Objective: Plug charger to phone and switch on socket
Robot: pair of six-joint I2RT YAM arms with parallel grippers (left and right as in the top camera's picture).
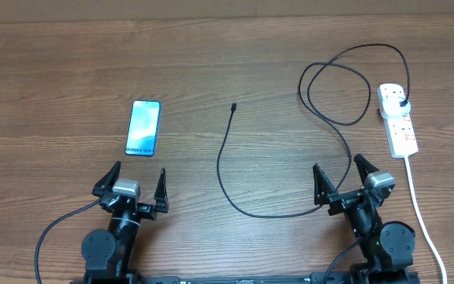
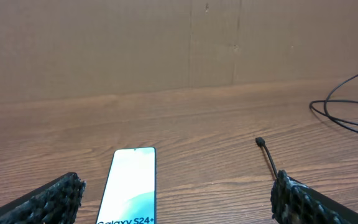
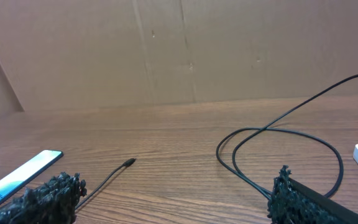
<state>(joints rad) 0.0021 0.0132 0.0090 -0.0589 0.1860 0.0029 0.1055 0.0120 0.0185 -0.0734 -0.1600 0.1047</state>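
The phone [image 1: 143, 128] lies flat at the left of the table, its light blue screen up, just ahead of my open left gripper [image 1: 139, 169]. In the left wrist view the phone [image 2: 132, 183] sits between the spread fingers, nearer the left one. The charger [image 1: 221, 170], a thin black cable, curves across the middle; its connector tip [image 1: 233, 106] lies free on the wood. Its far end loops to a black plug [image 1: 401, 102] seated in the white socket strip [image 1: 397, 118] at the right. My right gripper [image 1: 337, 163] stands open and empty, left of the strip, with the cable [image 3: 278, 134] running ahead of it.
The strip's white cord [image 1: 420, 205] trails down the right side past the right arm. A brown cardboard wall [image 2: 166, 43] closes the far edge of the wooden table. The connector tip [image 2: 260, 142] shows ahead of the left gripper's right finger.
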